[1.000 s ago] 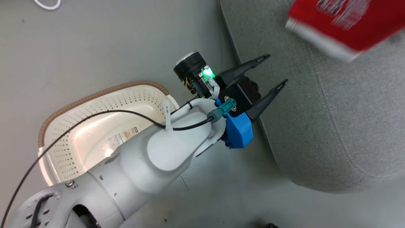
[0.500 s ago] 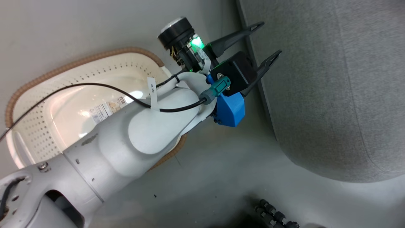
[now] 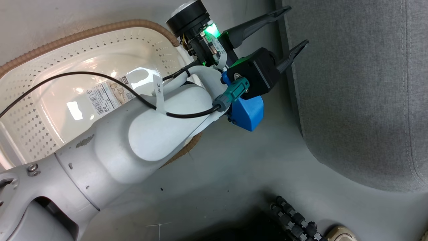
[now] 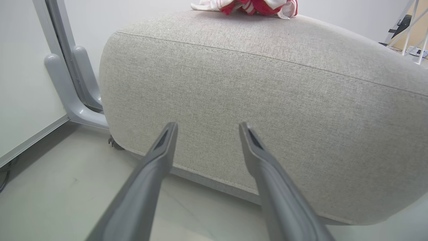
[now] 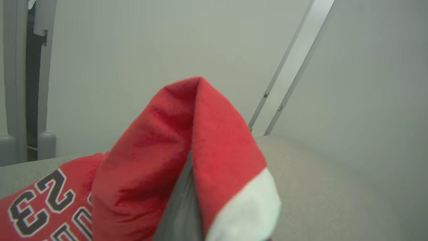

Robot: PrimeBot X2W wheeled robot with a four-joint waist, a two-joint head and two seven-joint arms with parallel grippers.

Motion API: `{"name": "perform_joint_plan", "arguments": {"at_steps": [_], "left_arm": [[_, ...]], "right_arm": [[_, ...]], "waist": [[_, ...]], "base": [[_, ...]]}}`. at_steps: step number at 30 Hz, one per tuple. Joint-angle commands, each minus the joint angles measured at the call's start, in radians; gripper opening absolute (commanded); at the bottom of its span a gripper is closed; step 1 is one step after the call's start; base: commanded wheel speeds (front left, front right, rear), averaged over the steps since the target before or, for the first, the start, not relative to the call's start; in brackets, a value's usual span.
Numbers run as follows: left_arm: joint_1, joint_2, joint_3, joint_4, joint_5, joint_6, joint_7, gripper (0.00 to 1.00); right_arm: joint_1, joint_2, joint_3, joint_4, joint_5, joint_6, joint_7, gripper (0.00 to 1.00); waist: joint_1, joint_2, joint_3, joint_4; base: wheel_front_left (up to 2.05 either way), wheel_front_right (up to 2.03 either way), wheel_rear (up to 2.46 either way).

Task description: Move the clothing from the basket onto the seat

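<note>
The cream basket [image 3: 40, 134] with its brown rim lies at the left, holding no cloth, just a label on its floor. The big grey seat [image 3: 361, 93] fills the right. My left gripper [image 3: 297, 26] is open and holds nothing, its tips at the seat's near edge, over the floor strip between basket and seat. The left wrist view shows the left gripper [image 4: 207, 124] facing the seat's side [image 4: 267, 93], with red and white clothing [image 4: 254, 5] bunched on top. My right gripper [image 5: 185, 197] is shut on the red garment [image 5: 150, 160] with white trim and "23", which drapes over it above the seat [image 5: 317, 174].
A black ribbed part [image 3: 294, 221] and a beige object [image 3: 337, 232] lie on the floor at the bottom of the head view. A grey metal post [image 4: 67, 83] stands left of the seat by the wall. A white stand [image 4: 411, 26] is behind the seat.
The head camera has turned down and left, so the basket looms larger and the carried red garment has left the top right. The left gripper stays open by the seat's edge.
</note>
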Motion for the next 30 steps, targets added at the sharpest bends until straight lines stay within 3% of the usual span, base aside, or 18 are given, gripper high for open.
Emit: {"name": "perform_joint_plan", "arguments": {"at_steps": [1,5,11,12,13,20,30], "left_arm": [[-0.011,0.007,-0.001,-0.007,0.005,0.005,0.000,1.00],[-0.016,0.015,-0.002,-0.017,0.004,0.008,0.006,1.00],[-0.013,0.023,-0.002,-0.023,-0.003,0.014,0.005,1.00],[-0.012,0.023,-0.003,-0.023,-0.003,0.015,0.006,1.00],[-0.010,0.025,-0.003,-0.023,-0.003,0.016,0.005,1.00],[0.036,0.020,0.001,-0.006,-0.021,0.027,-0.029,1.00],[0.176,0.016,0.071,0.029,-0.082,0.053,-0.084,1.00]], "right_arm": [[0.013,0.012,-0.002,0.002,-0.005,-0.001,0.000,0.00],[0.054,0.067,0.007,0.017,-0.018,-0.001,0.000,0.00],[0.082,0.099,0.004,0.053,-0.023,-0.001,0.000,0.00],[0.084,0.099,-0.001,0.054,-0.020,-0.001,0.000,0.43],[0.087,0.100,-0.004,0.053,-0.017,-0.001,0.000,1.00],[0.171,0.116,-0.035,-0.004,-0.018,-0.001,0.000,1.00],[0.343,0.108,-0.033,-0.104,-0.053,-0.001,0.000,1.00]], "waist": [[-0.0001,-0.0001,0.002,0.001],[-0.0001,-0.0001,0.004,0.004],[-0.0001,-0.0001,-0.005,0.004],[-0.0001,-0.0001,-0.007,0.003],[-0.0001,-0.0001,-0.011,0.002],[-0.0001,-0.0001,-0.088,-0.007],[-0.0001,-0.0001,-0.328,0.017]], "base": [[0.00,0.00,0.00],[0.00,0.00,0.00],[0.00,0.00,0.00],[0.00,0.00,0.00],[0.00,0.00,0.00],[0.00,0.00,0.00],[0.00,0.00,0.00]]}}
